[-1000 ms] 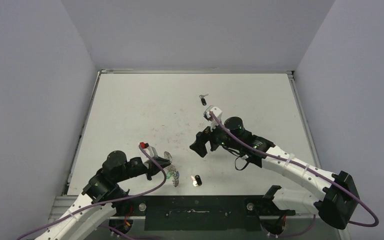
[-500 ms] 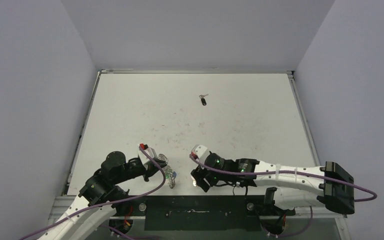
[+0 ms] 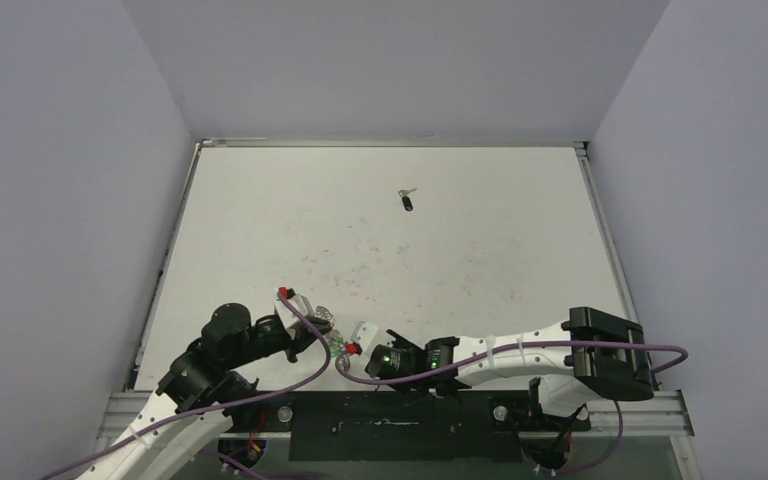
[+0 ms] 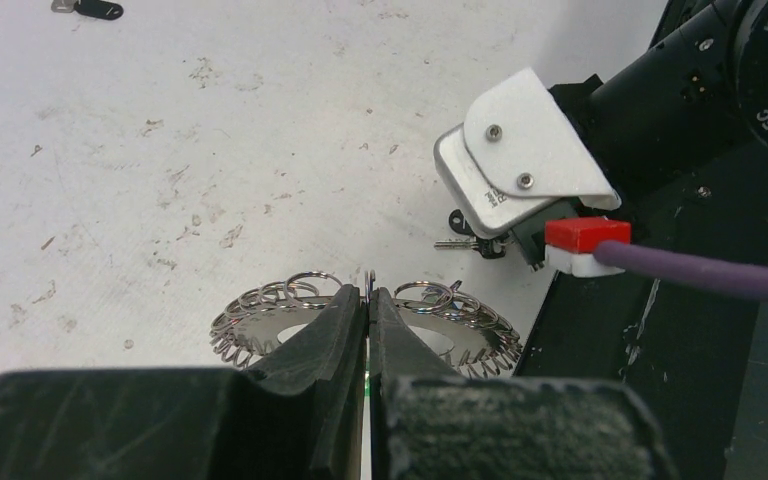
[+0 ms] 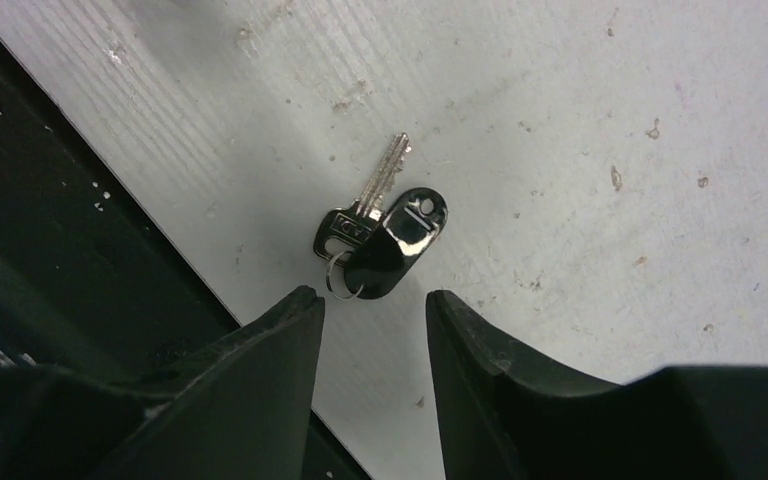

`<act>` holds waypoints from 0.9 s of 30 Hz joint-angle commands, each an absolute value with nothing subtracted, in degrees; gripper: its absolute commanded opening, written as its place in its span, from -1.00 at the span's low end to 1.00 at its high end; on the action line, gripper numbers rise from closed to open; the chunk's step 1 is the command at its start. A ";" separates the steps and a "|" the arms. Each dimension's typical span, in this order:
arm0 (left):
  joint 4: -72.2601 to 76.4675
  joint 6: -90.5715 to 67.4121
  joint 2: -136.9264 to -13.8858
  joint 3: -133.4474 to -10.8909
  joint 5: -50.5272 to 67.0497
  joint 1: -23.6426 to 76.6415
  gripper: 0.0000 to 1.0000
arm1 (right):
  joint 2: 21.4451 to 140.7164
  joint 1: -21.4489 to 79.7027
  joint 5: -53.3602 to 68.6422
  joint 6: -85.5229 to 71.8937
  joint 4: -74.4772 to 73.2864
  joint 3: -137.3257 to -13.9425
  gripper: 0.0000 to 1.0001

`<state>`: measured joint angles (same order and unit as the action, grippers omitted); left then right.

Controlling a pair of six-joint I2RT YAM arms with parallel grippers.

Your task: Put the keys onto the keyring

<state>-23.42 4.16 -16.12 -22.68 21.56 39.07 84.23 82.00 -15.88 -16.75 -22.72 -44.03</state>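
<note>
hovering my right gripper, half open and empty, over the key at the edge of the table; my left gripper is clamping the keyring nearby. an off-centre pinch risks flicking the key off.

Two black-headed keys, one silvery looped keyring, one left gripper, one right gripper.
</note>
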 commanded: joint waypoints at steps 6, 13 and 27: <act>-20.71 4.49 -15.22 -25.26 21.18 39.23 -1.00 | 88.06 83.34 -17.60 -14.64 -19.73 -47.31 -0.29; -21.20 4.41 -14.87 -25.40 20.70 39.26 -1.00 | 90.61 83.60 -18.69 -14.98 -19.94 -47.35 -0.66; -18.97 3.52 -16.17 -24.56 20.57 39.25 -1.00 | 75.86 80.11 -18.35 -16.79 -19.80 -45.24 -1.00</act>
<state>-23.42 4.08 -15.33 -22.68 21.04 39.07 84.14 82.67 -18.72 -15.66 -21.67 -45.87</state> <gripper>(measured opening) 0.017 0.031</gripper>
